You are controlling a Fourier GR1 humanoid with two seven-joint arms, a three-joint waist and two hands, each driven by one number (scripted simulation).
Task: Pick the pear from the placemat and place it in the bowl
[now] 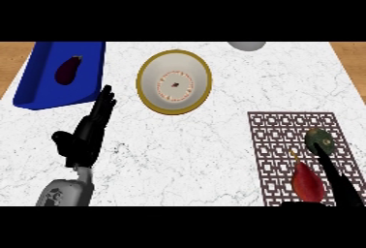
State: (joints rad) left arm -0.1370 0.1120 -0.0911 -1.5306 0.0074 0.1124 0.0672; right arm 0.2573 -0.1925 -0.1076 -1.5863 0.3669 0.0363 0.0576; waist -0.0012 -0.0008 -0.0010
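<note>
Reaching beside the red pear (pixel 308 181) on the placemat (pixel 279 145), my right hand (pixel 342 186) is cut off, grip unreadable; left hand (pixel 89 131) open.

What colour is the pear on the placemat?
Red, with a thin yellowish stem; the pear shows in the head view.

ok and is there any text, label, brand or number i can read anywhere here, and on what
None: no word, number, brand or sign can be read in the head view.
Bowl: a ring of reddish marks and a dark centre spot, a pattern, not letters.
Placemat: a repeating geometric lattice only.
Blue tray, eggplant, pear, dark green fruit: plain, no labels.
</note>
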